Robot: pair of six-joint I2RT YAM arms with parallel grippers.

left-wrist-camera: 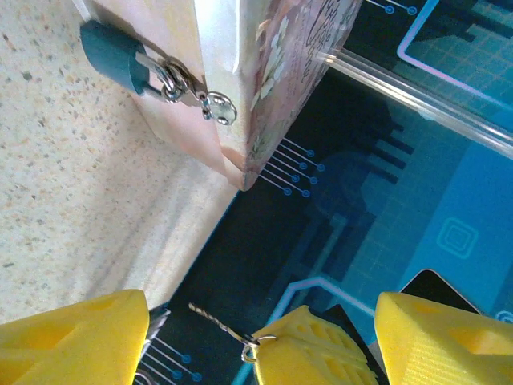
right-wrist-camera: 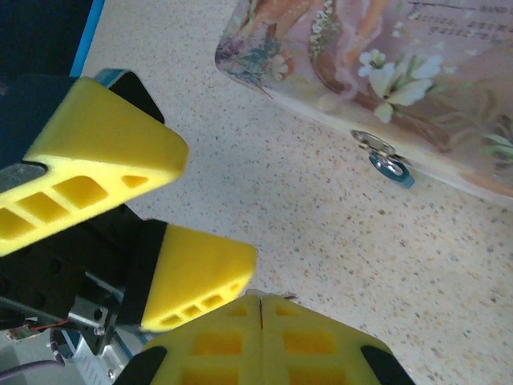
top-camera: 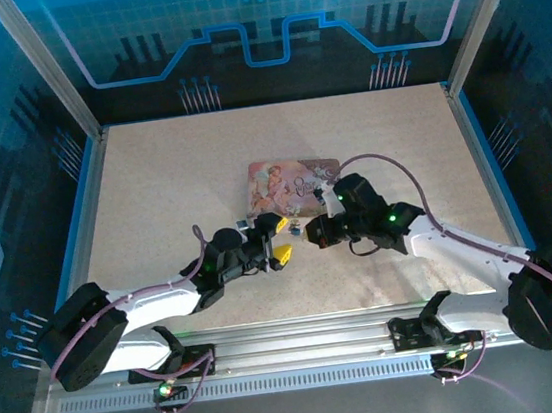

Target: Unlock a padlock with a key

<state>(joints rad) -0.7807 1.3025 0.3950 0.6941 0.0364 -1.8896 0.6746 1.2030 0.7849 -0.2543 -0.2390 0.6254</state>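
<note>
Closest up, our left tool (top-camera: 279, 239) is spread wide & empty, prob for a handoff; right tool (right-wrist-camera: 261, 309) is pressed together btw its fingers (right-wrist-camera: 96, 152). Pink tin (top-camera: 293, 179) lies on desk (top-camera: 172, 179) just beyond, padlock (left-wrist-camera: 112, 52) hanging off its hasp (left-wrist-camera: 220, 107); tiny key (left-wrist-camera: 210, 317) is pinched in right tool, pointing across its fingertips.

Open: bench (top-camera: 152, 181) left, right and beyond the tin (top-camera: 288, 180).
Blocked: tin, mid-bench; padlock (left-wrist-camera: 116, 56) on its near edge; right gripper (right-wrist-camera: 260, 301), clamped on key (left-wrist-camera: 215, 321), at the mouth of the spread fingers of left gripper (top-camera: 282, 240).
Enclosure walls (top-camera: 264, 27) left, right, far.
</note>
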